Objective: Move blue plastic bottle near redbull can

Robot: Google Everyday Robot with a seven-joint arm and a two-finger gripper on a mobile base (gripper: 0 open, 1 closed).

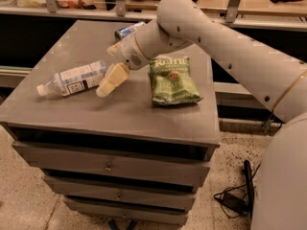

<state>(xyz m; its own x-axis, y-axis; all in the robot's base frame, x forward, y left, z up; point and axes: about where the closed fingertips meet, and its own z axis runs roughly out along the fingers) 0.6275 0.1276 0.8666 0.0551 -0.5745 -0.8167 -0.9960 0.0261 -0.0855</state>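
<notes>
The blue plastic bottle (72,79) lies on its side at the left of the grey cabinet top (120,111), white cap pointing left. The redbull can (128,30) lies at the back of the top, partly hidden behind my arm. My gripper (106,71) is just right of the bottle's base, low over the top, with its cream fingers (111,80) apart. It holds nothing.
A green chip bag (172,80) lies right of the gripper. The cabinet has drawers (110,166) below. A counter with a rail (72,11) runs behind it. A black cable (235,200) lies on the floor at the right.
</notes>
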